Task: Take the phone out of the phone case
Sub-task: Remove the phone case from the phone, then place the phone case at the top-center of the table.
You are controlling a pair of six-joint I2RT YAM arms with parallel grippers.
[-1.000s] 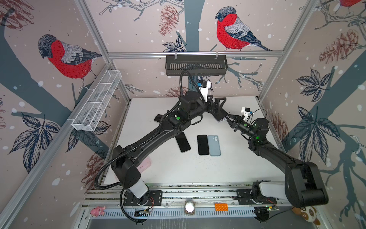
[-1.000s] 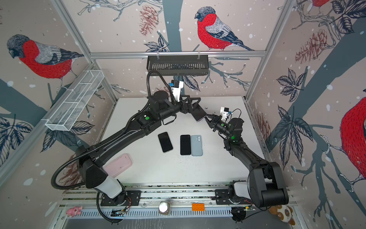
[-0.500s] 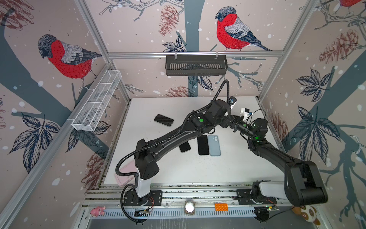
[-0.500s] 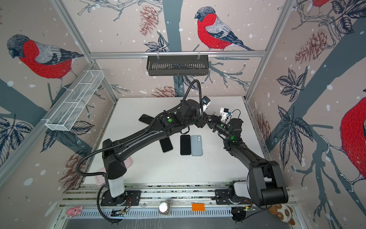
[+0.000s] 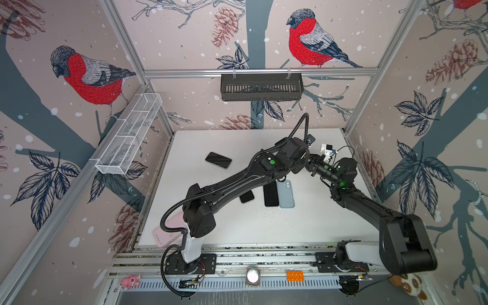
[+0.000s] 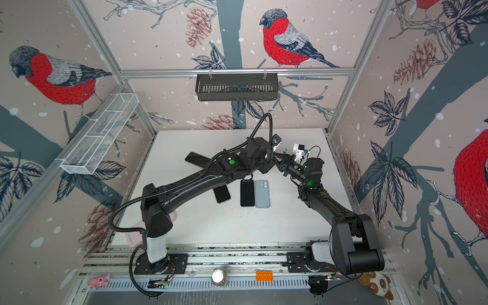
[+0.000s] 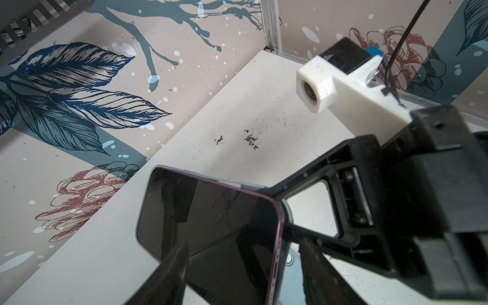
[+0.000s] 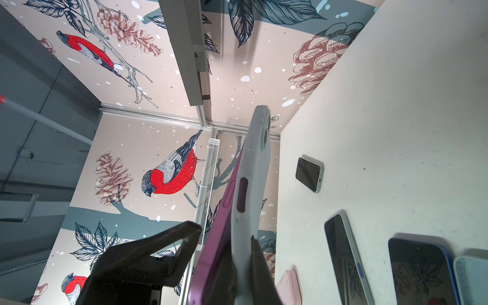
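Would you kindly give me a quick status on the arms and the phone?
Right gripper shut on grey case corner, held aloft. Left gripper open, straddling purple phone. Phone partly peeled from case. Nothing blocking.

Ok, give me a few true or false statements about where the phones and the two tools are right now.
1. The right tool holds a purple phone in a grey case above the table. True.
2. The left tool is parked far from that phone. False: its fingers straddle one end of it.
3. Only one other phone lies on the table. False: several do, among them a dark phone at the far side and a black phone in the middle.
4. A pink case lies by the left arm's base. True.
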